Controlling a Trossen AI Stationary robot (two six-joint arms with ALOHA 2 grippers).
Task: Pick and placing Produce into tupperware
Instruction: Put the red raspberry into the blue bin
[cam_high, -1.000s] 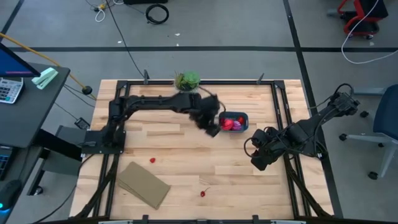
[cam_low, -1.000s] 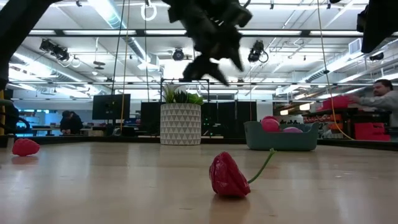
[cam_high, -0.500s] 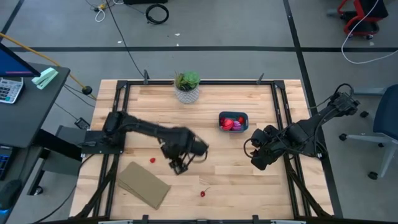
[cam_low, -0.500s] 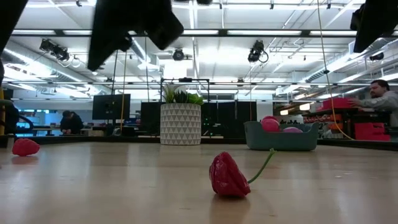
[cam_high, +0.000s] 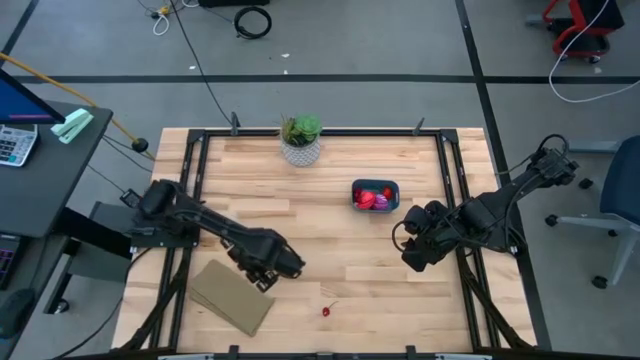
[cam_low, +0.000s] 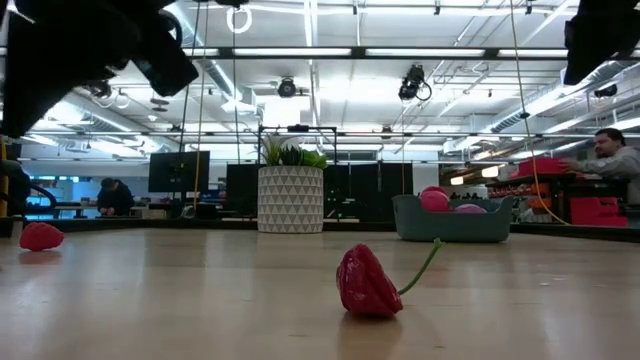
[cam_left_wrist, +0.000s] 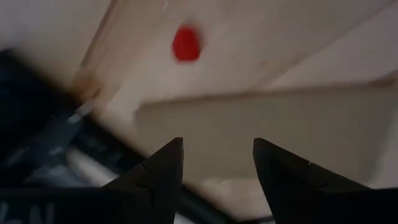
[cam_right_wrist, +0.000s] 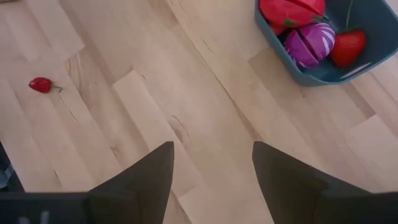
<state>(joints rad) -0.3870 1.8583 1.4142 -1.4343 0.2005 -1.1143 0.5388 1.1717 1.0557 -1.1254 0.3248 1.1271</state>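
The teal tub (cam_high: 375, 195) sits right of the table's middle, holding several red pieces and a purple-and-white one (cam_right_wrist: 309, 46). It also shows in the low view (cam_low: 452, 218). A small red piece with a green stem (cam_high: 326, 311) lies near the table's near edge (cam_low: 368, 283). Another red piece (cam_left_wrist: 185, 43) lies by the tan slab; my left arm hides it in the high view. My left gripper (cam_high: 268, 270) hovers open above the slab's far corner (cam_left_wrist: 217, 168). My right gripper (cam_high: 420, 250) waits open (cam_right_wrist: 211, 168) near the right edge.
The tan slab (cam_high: 230, 297) lies flat at the near left. A green plant in a white pot (cam_high: 300, 140) stands at the far edge. Black frame rails (cam_high: 455, 200) run along the table's sides. People show in the room beyond the table (cam_low: 610, 150).
My left arm has swung from beside the teal tub across the table toward the near-left, ending above the slab's far corner by the red piece. The produce and the tub have stayed where they were.
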